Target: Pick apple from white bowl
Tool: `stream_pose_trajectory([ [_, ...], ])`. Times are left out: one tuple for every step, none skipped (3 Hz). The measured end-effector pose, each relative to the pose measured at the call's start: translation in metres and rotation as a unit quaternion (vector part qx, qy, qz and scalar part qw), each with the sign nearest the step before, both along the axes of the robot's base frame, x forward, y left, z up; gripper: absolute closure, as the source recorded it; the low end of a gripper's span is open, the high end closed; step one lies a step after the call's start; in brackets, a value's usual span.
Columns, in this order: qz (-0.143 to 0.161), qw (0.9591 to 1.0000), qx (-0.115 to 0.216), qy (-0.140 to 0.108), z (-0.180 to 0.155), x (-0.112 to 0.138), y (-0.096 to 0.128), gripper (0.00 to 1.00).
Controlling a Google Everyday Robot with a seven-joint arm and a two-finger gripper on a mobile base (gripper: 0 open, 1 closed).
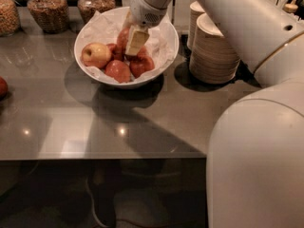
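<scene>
Three glass jars (47,8) filled with brownish dry goods stand in a row along the far edge of the glossy grey tabletop (142,122), toward its far-left corner. Two stacks of beige disposable bowls (213,51) sit close together near the far-right corner. A red round thing (2,87) shows partly at the left edge.

The gripper (132,47) hangs inside the white bowl (137,83), covering the right side of the apple (122,38) and part of the far rim. Whether it grips the fruit cannot be told. The left edge cuts off a red round thing (2,87) and a jar (6,15). Two more jars (46,7) lose their tops at the upper edge, and the arm (228,18) hides part of the stacked bowls (214,53).
</scene>
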State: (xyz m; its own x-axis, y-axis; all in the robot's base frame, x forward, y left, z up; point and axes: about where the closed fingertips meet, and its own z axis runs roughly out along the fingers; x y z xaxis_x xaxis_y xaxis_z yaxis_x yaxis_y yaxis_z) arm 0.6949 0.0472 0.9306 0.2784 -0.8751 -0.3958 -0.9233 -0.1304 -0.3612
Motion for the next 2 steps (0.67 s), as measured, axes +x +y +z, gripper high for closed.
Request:
stream_pose_trajectory([
  [-0.014, 0.9997, 0.010, -0.016, 0.029, -0.013, -0.027, 1.00],
  [-0.026, 0.9974, 0.057, -0.035, 0.066, -0.038, -0.059, 1.00],
])
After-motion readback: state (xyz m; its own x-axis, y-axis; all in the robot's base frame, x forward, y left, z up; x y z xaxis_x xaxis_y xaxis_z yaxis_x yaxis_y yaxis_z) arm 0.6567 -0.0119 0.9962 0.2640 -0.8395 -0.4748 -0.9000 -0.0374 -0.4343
